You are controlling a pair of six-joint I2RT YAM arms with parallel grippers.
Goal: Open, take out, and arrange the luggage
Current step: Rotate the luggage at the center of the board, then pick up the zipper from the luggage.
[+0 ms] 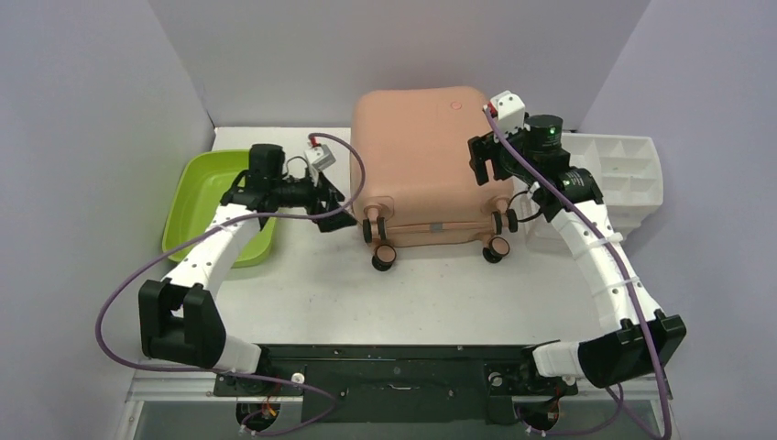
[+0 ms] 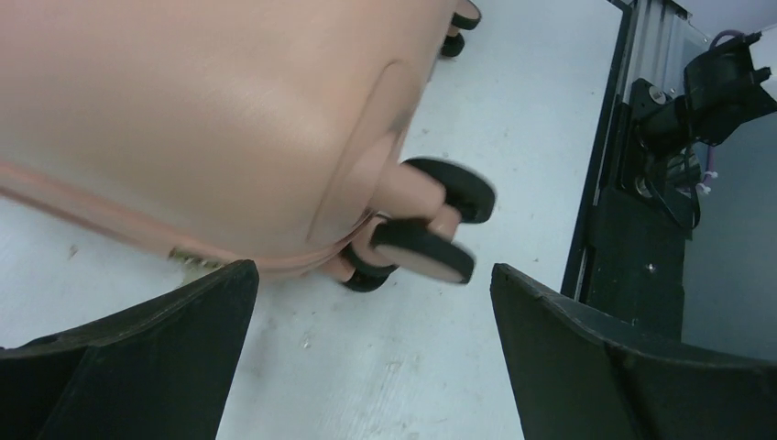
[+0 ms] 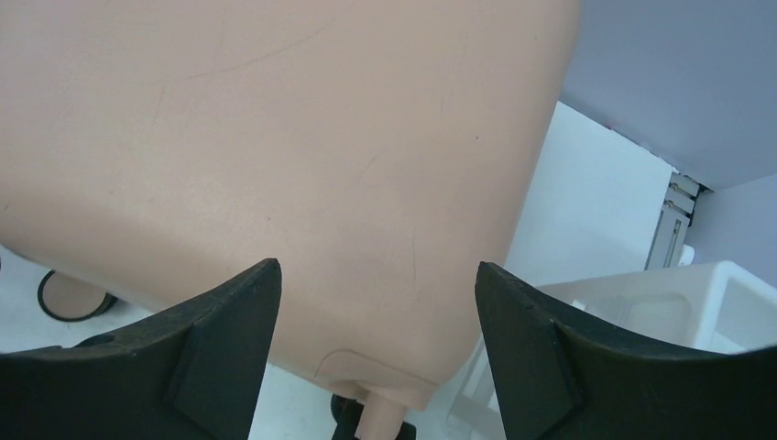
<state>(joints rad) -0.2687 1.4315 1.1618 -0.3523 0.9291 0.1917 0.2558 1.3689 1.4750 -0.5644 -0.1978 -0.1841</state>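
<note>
The luggage (image 1: 421, 156), a salmon-pink hard-shell suitcase, lies flat and closed in the middle of the table, its black-and-pink caster wheels (image 1: 383, 255) facing the arms. My left gripper (image 1: 332, 209) hangs open just off its near-left corner, beside a wheel (image 2: 429, 251), holding nothing. Over the shell's right edge my right gripper (image 1: 488, 158) is open, with the pink shell (image 3: 302, 156) below its fingers and nothing between them. Whether either gripper touches the shell does not show.
A lime-green plastic tub (image 1: 203, 203) sits at the left behind my left arm. A white drawer organizer (image 1: 628, 172) stands at the right, close to the luggage and my right arm. Grey walls close in the table on three sides.
</note>
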